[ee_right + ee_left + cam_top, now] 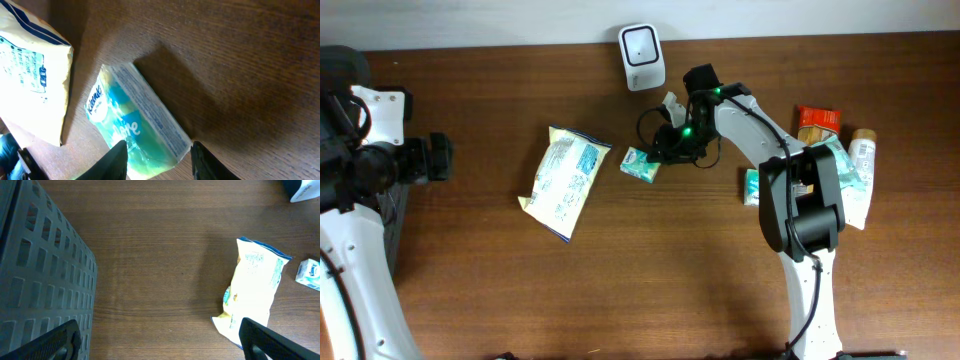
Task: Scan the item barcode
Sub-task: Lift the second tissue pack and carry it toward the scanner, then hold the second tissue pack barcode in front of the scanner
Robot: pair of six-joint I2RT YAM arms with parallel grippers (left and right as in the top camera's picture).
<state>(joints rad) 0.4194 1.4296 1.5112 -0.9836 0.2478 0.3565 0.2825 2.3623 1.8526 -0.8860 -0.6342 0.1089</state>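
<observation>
1. Dark brown wooden bench [700, 270] carried everything.
2. Dark grey slotted plastic crate [35, 280] sat at far left, per left wrist cam.
3. Yellow-and-white crinkly snack bag [565, 182] lay flat, mid-bench.
4. White rounded barcode scanner [642, 58] stood at back edge.
5. Small teal-and-white wrapped tissue pack [641, 165] lay on bench btwn bag & right arm, in front of scanner.
6. Right jaws straddled pack's end; pinching or not, can't tell.
7. Left jaws spread wide, nothing btwn, near crate.
</observation>
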